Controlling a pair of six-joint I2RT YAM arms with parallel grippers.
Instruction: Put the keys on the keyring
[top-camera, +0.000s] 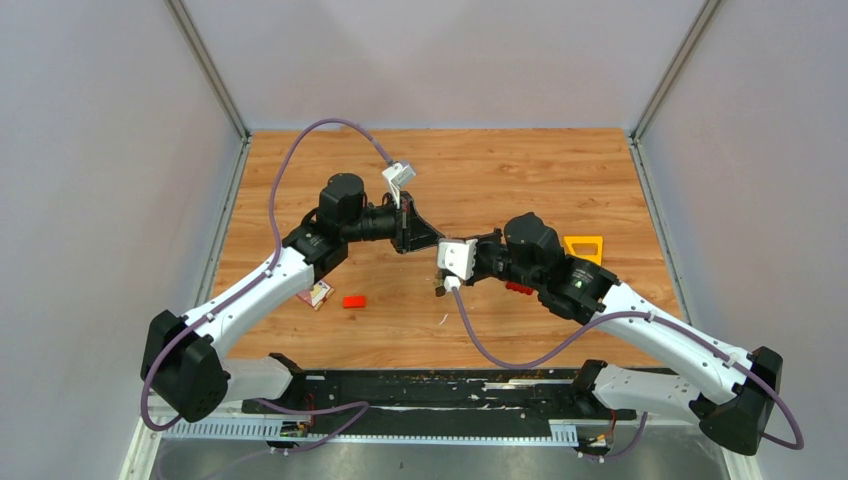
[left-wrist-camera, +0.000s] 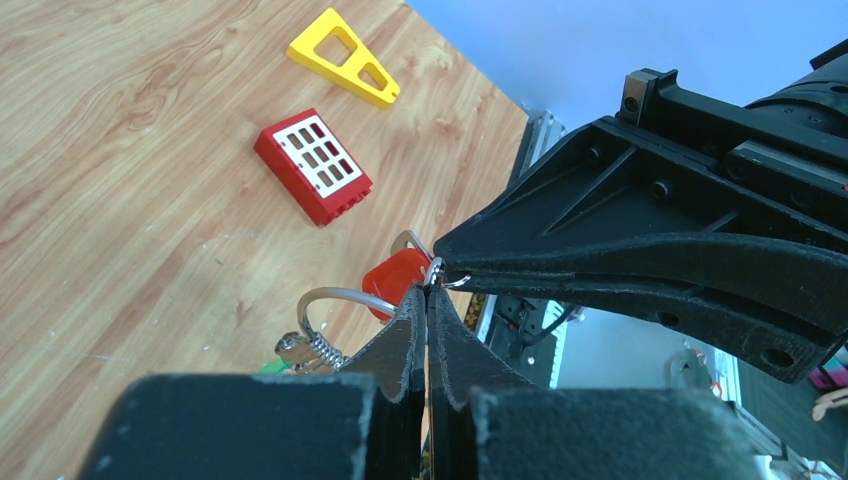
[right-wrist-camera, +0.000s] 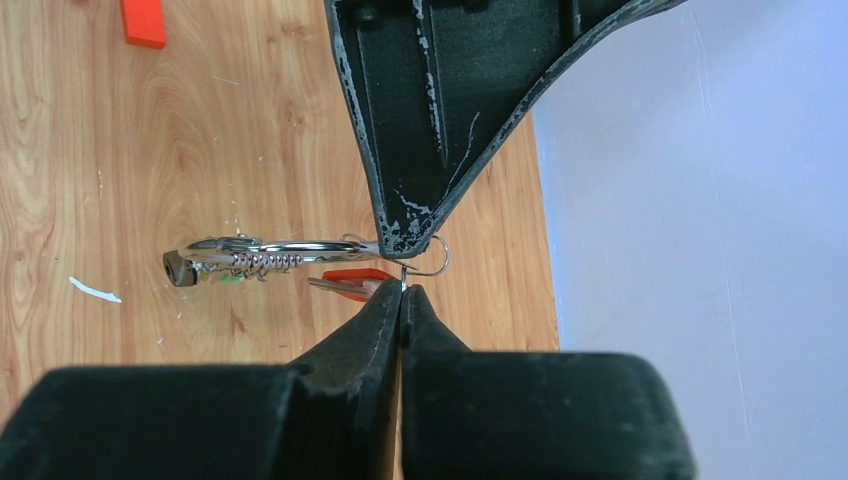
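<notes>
Above the middle of the wooden table (top-camera: 500, 170), the two arms meet tip to tip, the left arm reaching in from the left and far side and the right arm from the right. The left gripper (left-wrist-camera: 427, 300) is pressed shut, and so is the right gripper (right-wrist-camera: 402, 295), with no gap showing in either. Their tips all but touch.

The keyring (right-wrist-camera: 290, 246) hangs between them, clear of the wood. One end runs into the left fingertips, which seem to be clamping it. From there its long axis stretches away toward the near edge of the table, crosswise to both pairs of fingers, and ends in a small dark barrel (right-wrist-camera: 178, 268) that points nearward. The right wrist camera sees the ring almost edge-on, so I cannot tell how much it sags.

A red-headed key (right-wrist-camera: 352, 279) lies just under the wire, right beside the right fingertips, with its length along the same near-far line. A small loop (right-wrist-camera: 432, 258) of thin wire sits right at the pinch, and the right fingers appear to be nipping its stem. Whether it belongs to the key or to the ring is too fine to tell.

I judge both arms equally close, so the next move depends on sliding along that near-far line.
</notes>
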